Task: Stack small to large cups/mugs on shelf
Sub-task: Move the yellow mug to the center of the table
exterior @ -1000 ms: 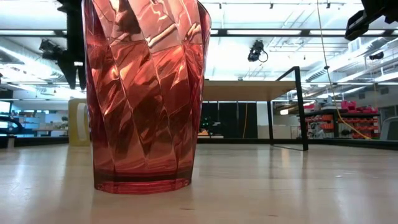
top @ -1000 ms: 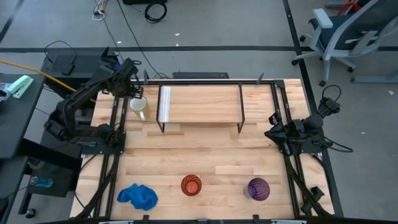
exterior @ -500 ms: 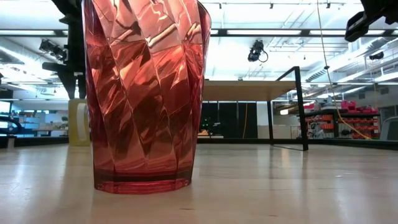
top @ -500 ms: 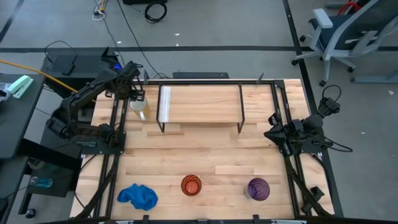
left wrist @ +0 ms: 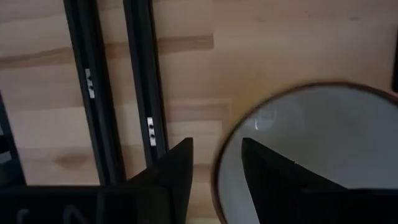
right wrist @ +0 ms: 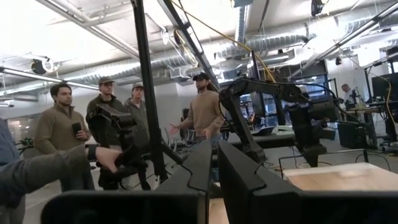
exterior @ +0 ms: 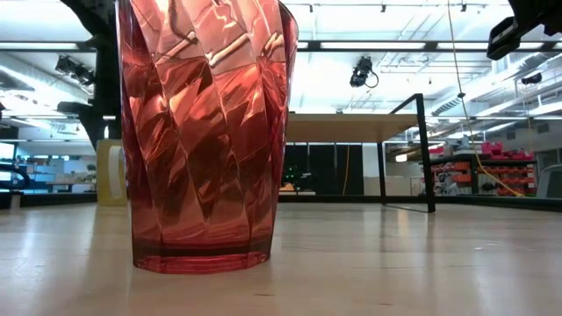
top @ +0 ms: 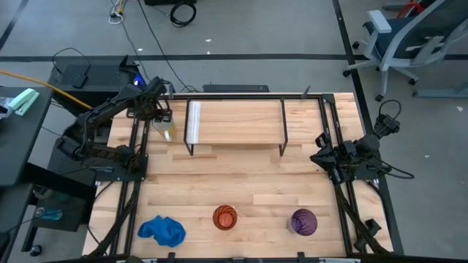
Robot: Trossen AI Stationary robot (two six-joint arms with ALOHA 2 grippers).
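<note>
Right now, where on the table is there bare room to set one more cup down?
The low light-wood shelf top is bare. So is the tabletop between the shelf and the orange swirl-patterned cup and purple tumbler. It is crowded beside the shelf, where the left claw straddles the rim of the white mug.

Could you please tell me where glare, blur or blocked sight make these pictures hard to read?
Low view: the orange swirl-patterned cup stands close to the lens, fills the left half, and carries bright ceiling-light reflections; it hides much of the table behind. Left wrist view: the white mug and the left gripper are soft and blurred, too near to focus. Right wrist view: ceiling lights wash out the upper left.
</note>
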